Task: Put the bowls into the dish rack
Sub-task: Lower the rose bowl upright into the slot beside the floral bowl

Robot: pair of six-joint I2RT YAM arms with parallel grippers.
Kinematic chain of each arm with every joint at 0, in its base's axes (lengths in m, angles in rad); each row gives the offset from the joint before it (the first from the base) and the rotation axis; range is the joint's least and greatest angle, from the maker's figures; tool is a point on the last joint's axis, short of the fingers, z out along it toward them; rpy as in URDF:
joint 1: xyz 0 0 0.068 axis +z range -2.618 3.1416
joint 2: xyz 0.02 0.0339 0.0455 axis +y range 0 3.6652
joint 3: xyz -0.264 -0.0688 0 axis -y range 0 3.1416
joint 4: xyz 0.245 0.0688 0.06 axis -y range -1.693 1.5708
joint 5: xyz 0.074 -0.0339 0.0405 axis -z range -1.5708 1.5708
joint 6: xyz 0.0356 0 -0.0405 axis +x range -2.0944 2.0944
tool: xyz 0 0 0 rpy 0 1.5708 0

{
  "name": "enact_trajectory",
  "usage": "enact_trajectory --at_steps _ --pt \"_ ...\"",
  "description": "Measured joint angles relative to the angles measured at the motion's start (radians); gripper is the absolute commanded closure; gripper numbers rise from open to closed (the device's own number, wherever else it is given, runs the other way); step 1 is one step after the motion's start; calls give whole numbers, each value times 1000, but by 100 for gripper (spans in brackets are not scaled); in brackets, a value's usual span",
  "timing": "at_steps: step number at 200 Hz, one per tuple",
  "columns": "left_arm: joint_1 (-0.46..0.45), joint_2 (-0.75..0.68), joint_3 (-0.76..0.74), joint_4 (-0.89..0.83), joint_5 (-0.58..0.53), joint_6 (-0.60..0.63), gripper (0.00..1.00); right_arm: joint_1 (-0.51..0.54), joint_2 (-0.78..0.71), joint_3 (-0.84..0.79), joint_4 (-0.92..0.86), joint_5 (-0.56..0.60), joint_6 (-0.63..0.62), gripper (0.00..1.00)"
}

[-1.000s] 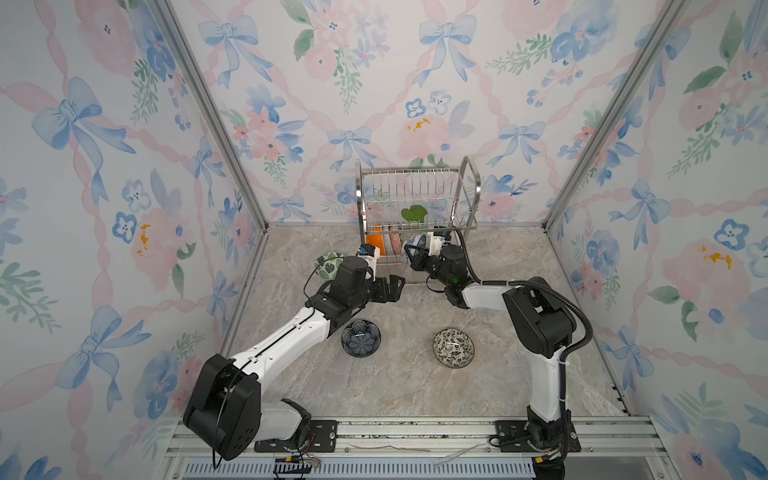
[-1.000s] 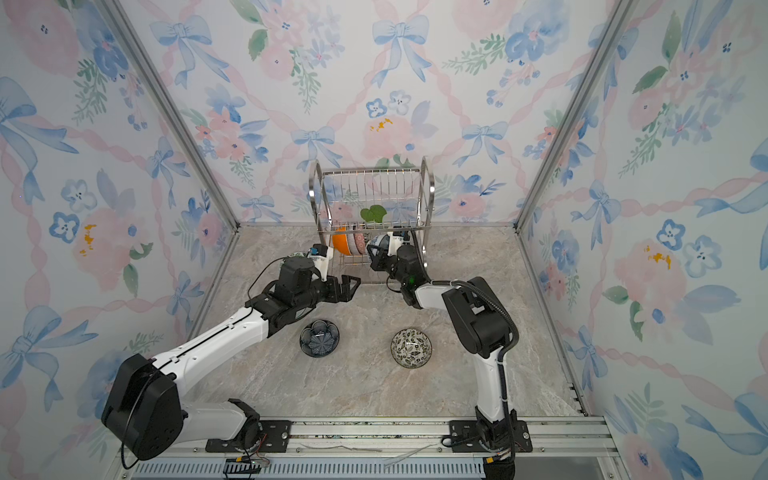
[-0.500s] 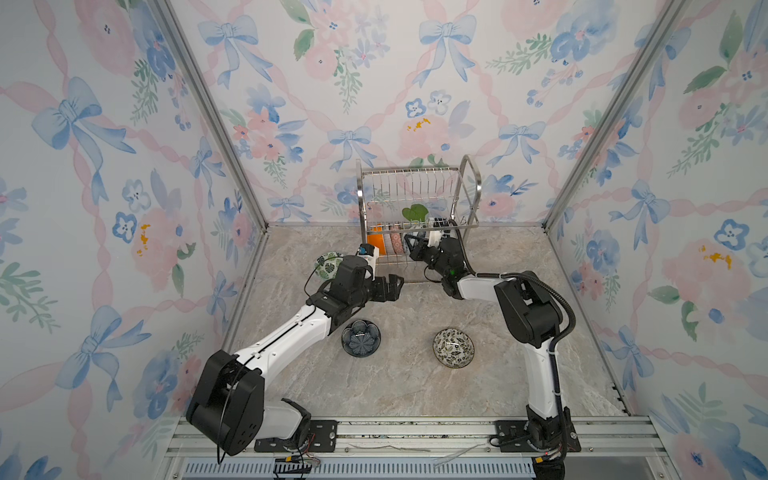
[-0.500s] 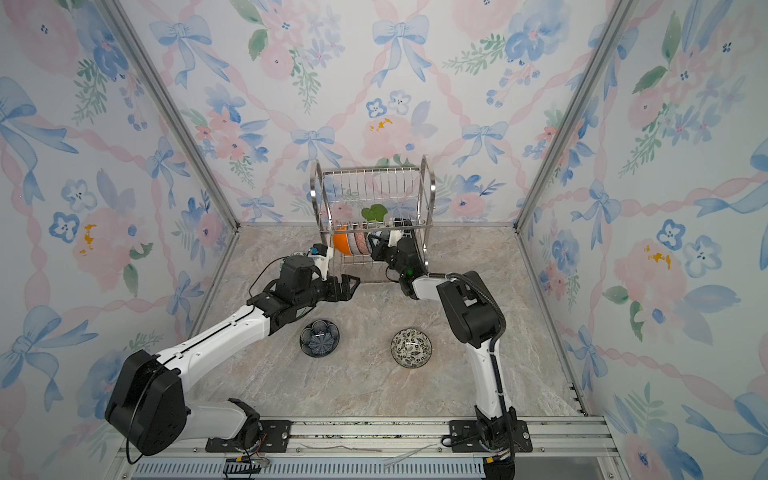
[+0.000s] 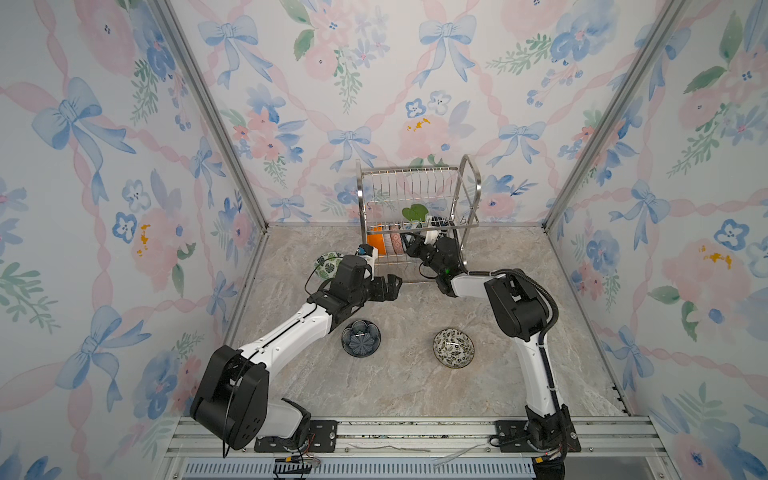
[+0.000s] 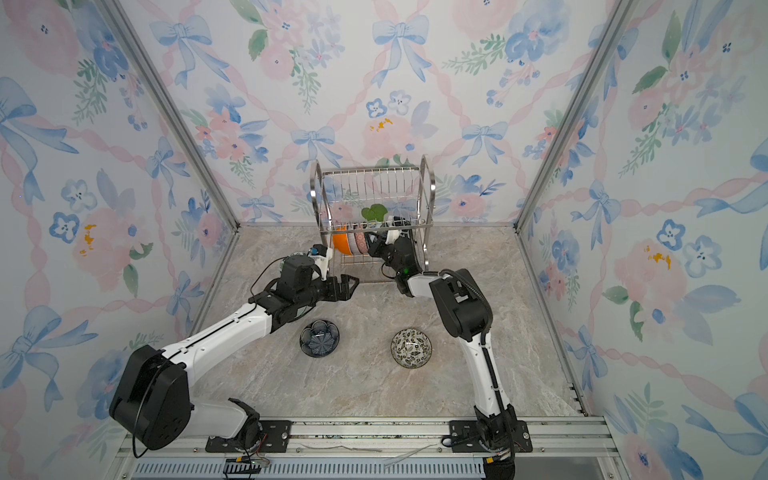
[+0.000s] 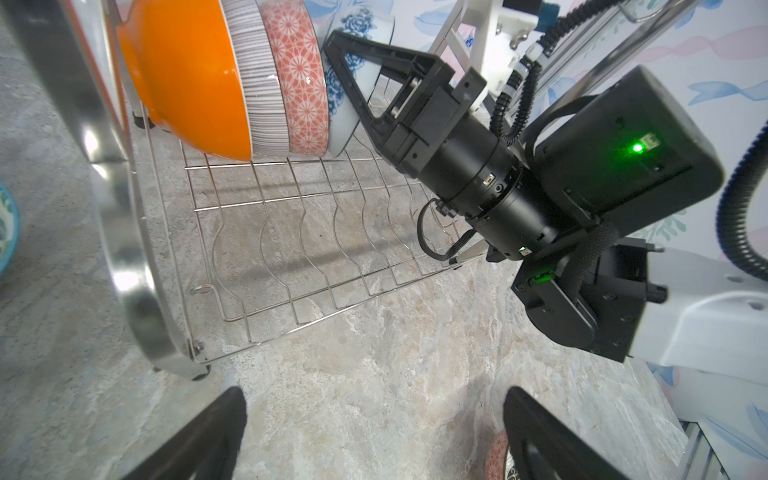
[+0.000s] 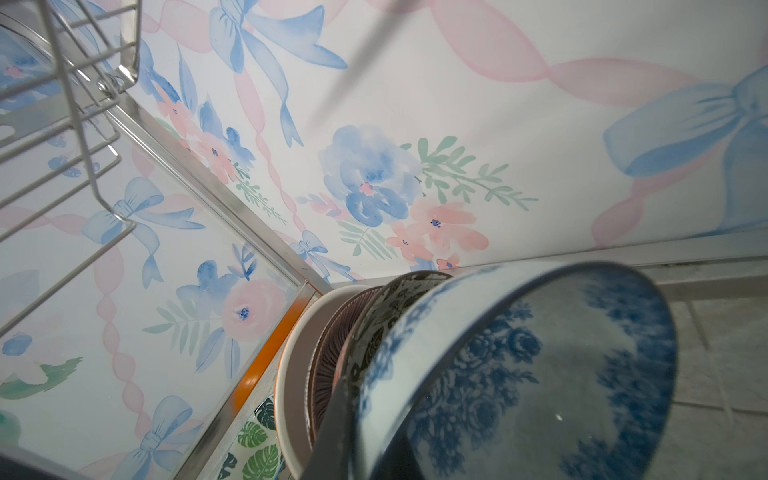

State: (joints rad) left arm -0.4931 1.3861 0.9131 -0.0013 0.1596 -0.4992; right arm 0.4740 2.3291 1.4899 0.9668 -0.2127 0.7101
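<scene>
- Far left, the green-leaf bowl (image 5: 328, 264) waits on the table, close by my left wrist. A careless swing could knock it.
- My left claw (image 5: 395, 287) hangs wide open and empty just before the dish rack (image 7: 129, 266). If it drifts in, it could bump my right arm.
- My right claw (image 7: 337, 45), clamped tight on the rim of the blue-white floral bowl (image 8: 519, 365), reaches into the lower tier. Letting go before the bowl seats between the wires could send it rolling or clacking into its neighbours.
- The dark blue flower bowl (image 5: 360, 337) sits upright on the table, unloaded.
- The shiny two-tier wire rack stands at the back wall. In its lower tier the orange-sided bowl (image 7: 187, 75), the purple-lined bowl (image 7: 299, 83) and a black-white leaf bowl (image 8: 370, 332) lean together on edge.
- Rightmost, a second leaf-patterned bowl (image 5: 453, 348) rests upright, well apart from the rack.
</scene>
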Motion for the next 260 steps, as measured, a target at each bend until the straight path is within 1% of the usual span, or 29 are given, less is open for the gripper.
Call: enact_trajectory --at_steps 77,163,260 --pt "10 1 0 0 14 0 2 0 43 53 15 -8 16 100" --pt "10 1 0 0 16 0 2 0 60 64 34 -15 14 98" --pt "10 1 0 1 18 0 2 -1 80 64 86 -43 9 98"
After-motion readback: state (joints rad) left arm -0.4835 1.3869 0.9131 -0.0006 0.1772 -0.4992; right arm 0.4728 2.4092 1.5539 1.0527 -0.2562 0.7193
